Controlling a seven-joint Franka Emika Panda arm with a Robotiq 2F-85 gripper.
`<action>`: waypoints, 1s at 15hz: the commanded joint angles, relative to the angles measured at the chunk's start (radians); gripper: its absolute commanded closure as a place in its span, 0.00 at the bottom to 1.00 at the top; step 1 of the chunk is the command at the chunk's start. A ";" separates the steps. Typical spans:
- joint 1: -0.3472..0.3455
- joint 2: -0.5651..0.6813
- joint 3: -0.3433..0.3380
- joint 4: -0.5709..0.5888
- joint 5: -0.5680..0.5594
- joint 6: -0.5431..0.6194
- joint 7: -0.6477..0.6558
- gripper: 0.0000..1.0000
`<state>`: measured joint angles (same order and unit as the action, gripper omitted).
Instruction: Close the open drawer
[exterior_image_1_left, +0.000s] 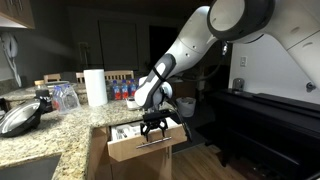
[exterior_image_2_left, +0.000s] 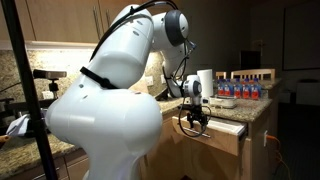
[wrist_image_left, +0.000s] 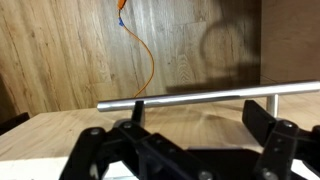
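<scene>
The light-brown wooden drawer (exterior_image_1_left: 140, 148) stands pulled out from under the granite counter, with a white organiser tray (exterior_image_1_left: 127, 130) inside; it also shows in an exterior view (exterior_image_2_left: 228, 135). Its silver bar handle (exterior_image_1_left: 152, 143) runs across the front, and crosses the wrist view (wrist_image_left: 190, 97). My gripper (exterior_image_1_left: 153, 128) hangs just above the drawer's front edge, fingers spread open and empty. In the wrist view the fingers (wrist_image_left: 195, 130) sit over the drawer front's top edge, just behind the handle. It also shows in an exterior view (exterior_image_2_left: 193, 122).
A granite counter (exterior_image_1_left: 60, 125) holds a paper towel roll (exterior_image_1_left: 95, 87), a pan (exterior_image_1_left: 20, 118), bottles (exterior_image_1_left: 122, 90) and glasses. A black piano (exterior_image_1_left: 270, 120) stands beyond the drawer. Wooden floor (wrist_image_left: 150, 40) with an orange cable (wrist_image_left: 140, 55) lies below.
</scene>
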<state>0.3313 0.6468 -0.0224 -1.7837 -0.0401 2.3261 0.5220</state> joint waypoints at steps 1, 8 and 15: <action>-0.002 0.061 -0.007 0.095 -0.014 -0.021 0.009 0.00; -0.001 0.150 -0.017 0.256 -0.020 -0.107 -0.002 0.00; -0.003 0.237 -0.021 0.432 -0.034 -0.222 -0.019 0.00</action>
<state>0.3313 0.8352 -0.0419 -1.4441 -0.0523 2.1528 0.5191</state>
